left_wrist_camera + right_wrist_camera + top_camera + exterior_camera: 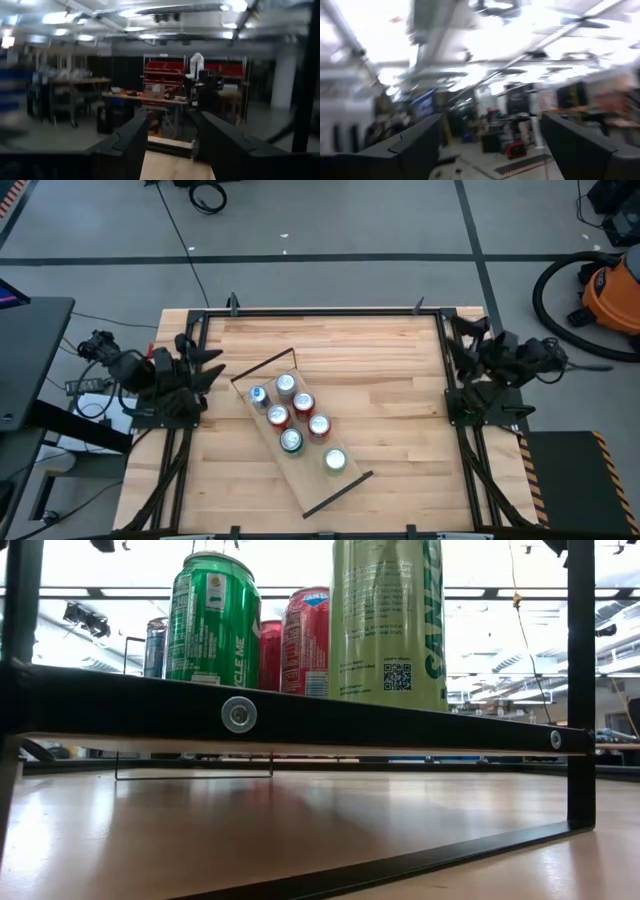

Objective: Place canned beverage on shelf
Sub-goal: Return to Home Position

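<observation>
The shelf point(312, 482), a pale wood plank with black rod frames at its ends, lies slantwise across the middle of the table. Several beverage cans point(291, 441) stand upright on it on their bases. In the low view they include a green can point(211, 620), a red can point(306, 640) and a tall pale green can point(388, 620). My left gripper point(205, 365) is drawn back at the table's left edge, open and holding nothing point(170, 145). My right gripper point(462, 348) is drawn back at the right edge, open and holding nothing point(492, 145). Both wrist views look out into the room.
Black frame rails point(320, 311) run along the table's edges, with the arm bases on either side. Bare wooden tabletop point(400, 380) lies to the right of and beyond the shelf. An orange vacuum point(610, 290) stands on the floor off the table.
</observation>
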Tool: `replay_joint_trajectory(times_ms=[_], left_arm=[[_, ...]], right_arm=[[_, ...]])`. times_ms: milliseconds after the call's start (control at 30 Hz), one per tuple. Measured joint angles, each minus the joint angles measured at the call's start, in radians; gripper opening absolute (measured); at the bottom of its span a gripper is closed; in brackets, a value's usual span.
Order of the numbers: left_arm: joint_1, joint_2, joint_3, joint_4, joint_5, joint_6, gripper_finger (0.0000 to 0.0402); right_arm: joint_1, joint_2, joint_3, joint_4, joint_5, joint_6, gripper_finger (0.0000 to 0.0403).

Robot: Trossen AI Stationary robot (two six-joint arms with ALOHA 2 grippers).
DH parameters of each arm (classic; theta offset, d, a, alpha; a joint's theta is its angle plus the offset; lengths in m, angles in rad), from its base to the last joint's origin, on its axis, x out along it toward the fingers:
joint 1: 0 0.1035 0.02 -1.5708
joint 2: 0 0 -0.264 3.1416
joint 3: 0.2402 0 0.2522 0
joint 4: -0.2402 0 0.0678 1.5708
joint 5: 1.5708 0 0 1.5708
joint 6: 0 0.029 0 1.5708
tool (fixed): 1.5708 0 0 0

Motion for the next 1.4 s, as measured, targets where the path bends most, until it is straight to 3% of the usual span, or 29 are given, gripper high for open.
replay_joint_trajectory(times_ms=[67,233,400,567,700,833,900,1167,1400], left_arm=[[0.012,0.0,0.0,-0.004,-0.026,-0.101,0.0187],[0.063,-0.002,0.0,-0.019,-0.086,-0.259,0.0169],[0.089,-0.073,0.0,-0.047,-0.078,-0.289,0.0136],[0.089,-0.194,0.001,-0.186,-0.074,-0.355,0.0108],[0.089,-0.232,0.002,-0.276,-0.077,-0.485,0.0091],[0.089,-0.203,0.001,-0.345,-0.153,-0.574,0.0073],[0.089,-0.181,-0.007,-0.359,-0.217,-0.631,0.0064],[0.112,-0.171,-0.175,-0.155,-0.271,-0.735,0.0014],[0.196,-0.178,-0.36,0.267,-0.197,-0.571,0.0006]], right_arm=[[0.0,-0.005,0.0,0.048,0.085,0.017,0.0348],[0.018,-0.027,0.0,-0.045,0.299,0.365,0.0348],[0.028,-0.075,0.0,-0.196,0.341,0.535,0.0348],[0.028,-0.136,0.001,-0.249,0.327,0.576,0.0348],[0.028,-0.135,-0.005,-0.287,0.418,0.581,0.0348],[0.024,-0.136,-0.073,-0.305,0.529,0.65,0.0348],[0.018,-0.136,-0.109,-0.297,0.536,0.713,0.0348],[0.005,-0.136,-0.179,-0.295,0.446,0.872,0.0348],[0.004,-0.136,-0.255,-0.309,0.418,1.037,0.0348]])
